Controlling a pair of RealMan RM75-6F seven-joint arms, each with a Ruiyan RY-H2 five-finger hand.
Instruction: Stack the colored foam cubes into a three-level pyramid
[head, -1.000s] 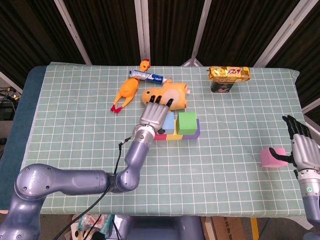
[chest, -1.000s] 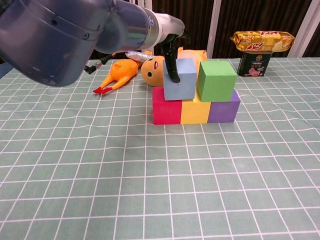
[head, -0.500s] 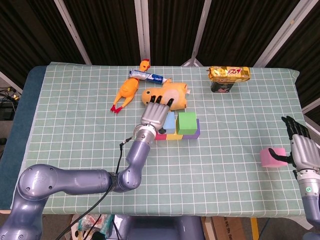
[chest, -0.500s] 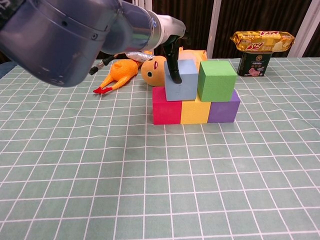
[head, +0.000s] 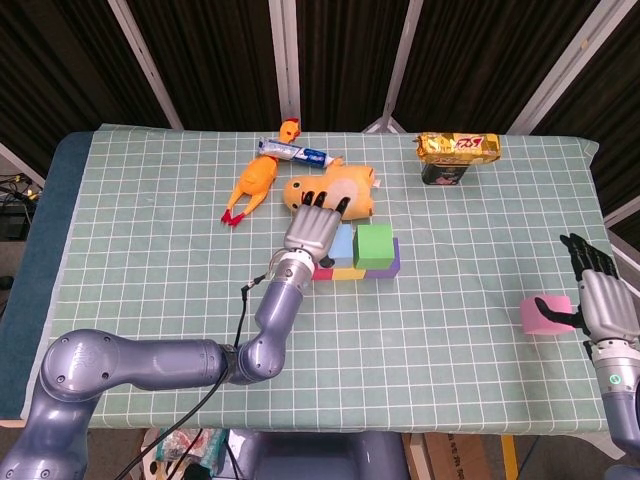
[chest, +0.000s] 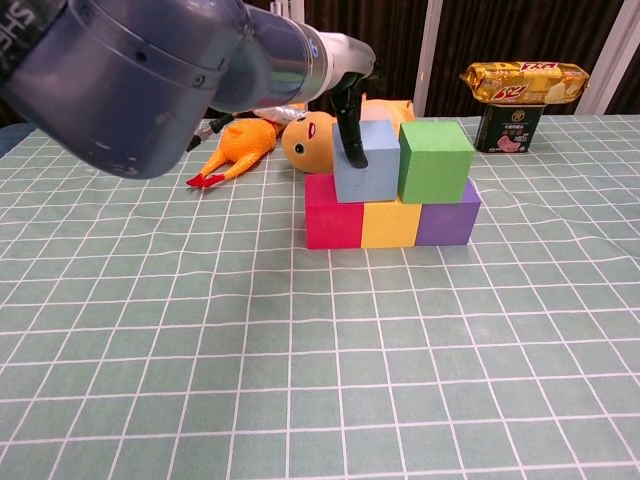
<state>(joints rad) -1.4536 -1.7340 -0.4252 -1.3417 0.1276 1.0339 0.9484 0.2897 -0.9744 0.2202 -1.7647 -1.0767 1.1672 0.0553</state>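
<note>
Blue cube (chest: 366, 174) gripped by the left hand (head: 312, 229) on the second level of the stack.
A bottom row of red cube (chest: 333, 213), yellow cube (chest: 390, 223) and purple cube (chest: 446, 215) is set on the bench (head: 150, 260); the blue cube is placed on top, touching the green cube (chest: 434, 161) beside it; a pink cube (head: 544, 315) is lain near the right bench edge, below the thumb of the right hand (head: 600, 300), whose fingers are spread; it is not grasped.
</note>
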